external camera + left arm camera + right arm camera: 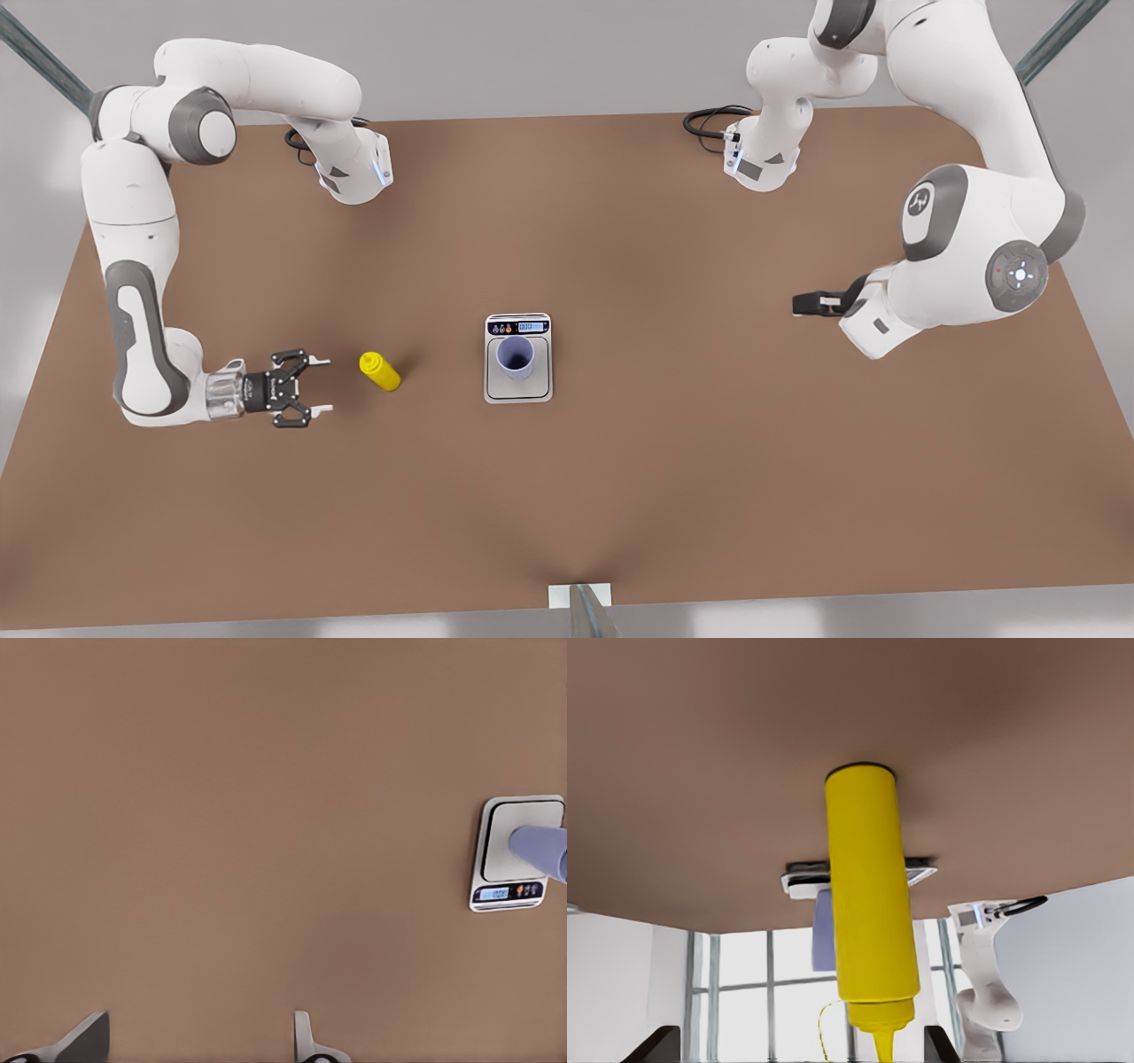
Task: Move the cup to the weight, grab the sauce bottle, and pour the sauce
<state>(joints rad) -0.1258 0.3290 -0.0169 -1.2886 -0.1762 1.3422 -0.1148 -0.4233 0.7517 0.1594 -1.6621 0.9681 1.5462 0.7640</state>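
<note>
The lavender cup (516, 354) stands upright on the platform of the weight (494, 390) at mid-table. The yellow sauce bottle (379, 370) stands on the table towards the front view's left of the weight. My right gripper (321, 385) is low and level beside the bottle, a short gap away, open and pointing at it. In the right wrist view the sauce bottle (868, 904) sits between the spread fingertips (657, 1043), with the weight (799, 881) and cup (822, 939) behind. My left gripper (802, 304) waits far at the front view's right, open (195, 1047), looking at the weight (498, 850) and cup (542, 849).
Both arm bases (354, 168) (762, 159) stand at the table's back edge with black cables (709, 120). A metal post (585, 610) sits at the front edge. Bare brown tabletop (673, 461) surrounds the weight.
</note>
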